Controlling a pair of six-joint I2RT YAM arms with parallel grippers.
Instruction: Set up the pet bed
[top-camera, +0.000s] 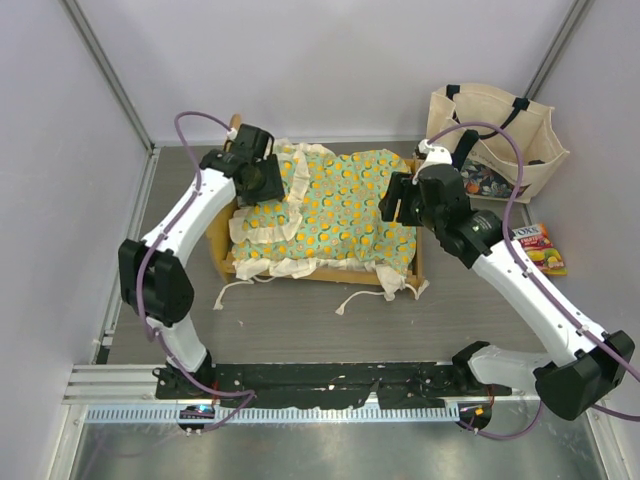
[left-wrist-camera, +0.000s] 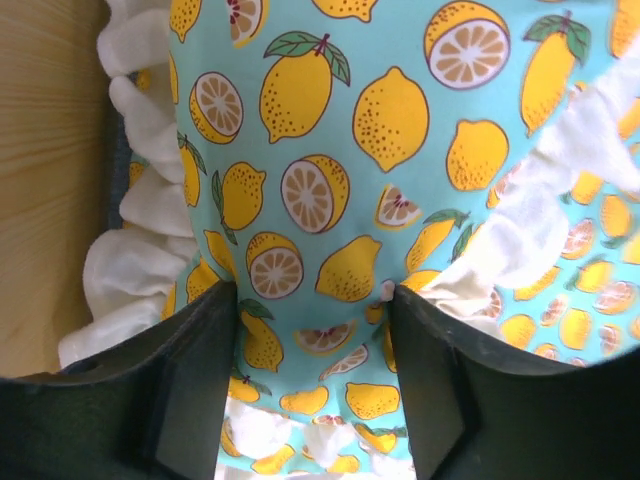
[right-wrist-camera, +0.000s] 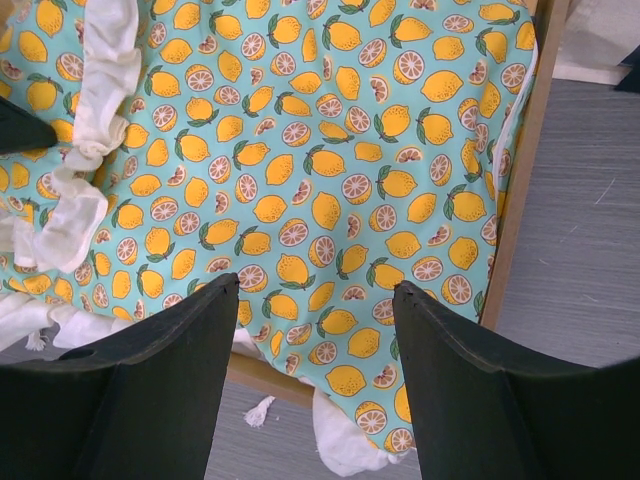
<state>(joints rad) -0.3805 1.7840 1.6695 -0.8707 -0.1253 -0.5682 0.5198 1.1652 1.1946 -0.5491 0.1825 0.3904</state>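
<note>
- The lemon-print cushion (top-camera: 340, 205) lies in the wooden pet bed (top-camera: 219, 240) at the back of the worktop (top-camera: 300, 325), with ruffles spilling over the near rail.
- Left tool (left-wrist-camera: 315, 300), fingers apart, is low over the cushion's left end.
- Right tool (right-wrist-camera: 315, 290), fingers apart, hovers above its right edge.

Pairs turquoise lemon print with cream edging.
Cushion (top-camera: 340, 205) turquoise with yellow-orange lemons, cut halves and green leaves; ruffle (left-wrist-camera: 150, 210) cream-white; frame (right-wrist-camera: 520, 170) pale wood; tote (top-camera: 495, 125) cream, black handles; table (top-camera: 300, 320) grey.
</note>
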